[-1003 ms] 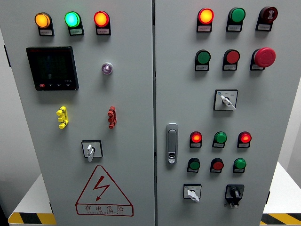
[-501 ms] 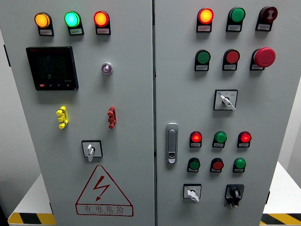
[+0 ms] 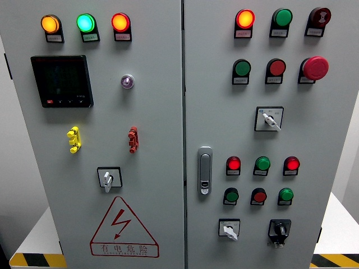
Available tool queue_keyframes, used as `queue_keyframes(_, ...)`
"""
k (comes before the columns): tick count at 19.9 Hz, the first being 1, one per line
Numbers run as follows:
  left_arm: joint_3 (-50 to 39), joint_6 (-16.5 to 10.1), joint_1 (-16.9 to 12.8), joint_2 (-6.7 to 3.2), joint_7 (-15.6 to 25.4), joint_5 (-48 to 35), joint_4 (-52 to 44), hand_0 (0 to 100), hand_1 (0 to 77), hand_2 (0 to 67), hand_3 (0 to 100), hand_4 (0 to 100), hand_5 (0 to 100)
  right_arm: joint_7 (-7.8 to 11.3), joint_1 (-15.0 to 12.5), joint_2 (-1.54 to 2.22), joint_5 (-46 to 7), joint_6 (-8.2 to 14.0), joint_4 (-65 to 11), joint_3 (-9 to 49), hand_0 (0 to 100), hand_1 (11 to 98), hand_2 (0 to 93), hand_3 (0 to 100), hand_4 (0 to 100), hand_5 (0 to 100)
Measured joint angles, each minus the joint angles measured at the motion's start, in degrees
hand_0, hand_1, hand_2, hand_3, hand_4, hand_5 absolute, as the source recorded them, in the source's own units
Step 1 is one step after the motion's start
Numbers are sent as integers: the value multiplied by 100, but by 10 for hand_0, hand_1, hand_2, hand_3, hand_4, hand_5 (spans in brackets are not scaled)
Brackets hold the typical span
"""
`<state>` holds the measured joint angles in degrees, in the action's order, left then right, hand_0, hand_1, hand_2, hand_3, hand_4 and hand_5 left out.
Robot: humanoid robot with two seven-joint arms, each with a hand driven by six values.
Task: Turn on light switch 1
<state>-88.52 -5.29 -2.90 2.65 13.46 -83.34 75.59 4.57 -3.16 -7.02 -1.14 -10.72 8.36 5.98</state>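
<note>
Currently, cabinet (image 3: pixel 157 112): grey, two doors, viewed head-on.
Robot hands: none seen in frame; state can't be told.
Switch 1: which control is meant can't be told; labels too small to be read.
Left door: rotary switch (image 3: pixel 108 178) mounted below yellow (image 3: pixel 73 139) and red (image 3: pixel 133 139) toggles, above warning triangle (image 3: pixel 123 227).
Right door: selector (image 3: pixel 270 119) at mid-height; selector (image 3: pixel 229 228) and key switch (image 3: pixel 279 230) at btm.
Lamps: top-left row lit amber (image 3: pixel 50 24), green (image 3: pixel 86 23), red (image 3: pixel 120 22).
Door handle (image 3: pixel 205 170): upright, just right of seam.
</note>
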Motion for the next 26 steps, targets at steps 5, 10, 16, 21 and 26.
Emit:
queue_keyframes(5, 34, -11, 304, -403, -414, 459, 517, 0, 315, 348, 784, 944, 715, 0, 0, -1, 0, 0, 4, 0, 0, 197, 0, 196, 193, 106)
queue_keyframes(10, 36, -10, 535, -428, -1015, 618, 1201, 0, 384, 347, 814, 967, 726, 0, 0, -1, 0, 0, 1, 7, 0, 195, 0, 196, 193, 106)
queue_keyframes(16, 37, 1, 786, -334, -1742, 617, 1628, 0, 491, 370, 840, 977, 746, 0, -1, -1, 0, 0, 5, 5, 0, 198, 0, 196, 193, 106)
queue_keyframes(21, -9, 37, 1146, -256, -2205, 608, 1713, 0, 546, 390, 852, 982, 749, 1, -1, -1, 0, 0, 1, 4, 0, 197, 0, 196, 193, 106)
queue_keyframes(26, -33, 334, 1579, -28, -2523, 527, 1733, 0, 558, 401, 854, 983, 742, 0, -1, -1, 0, 0, 4, 2, 0, 198, 0, 196, 193, 105)
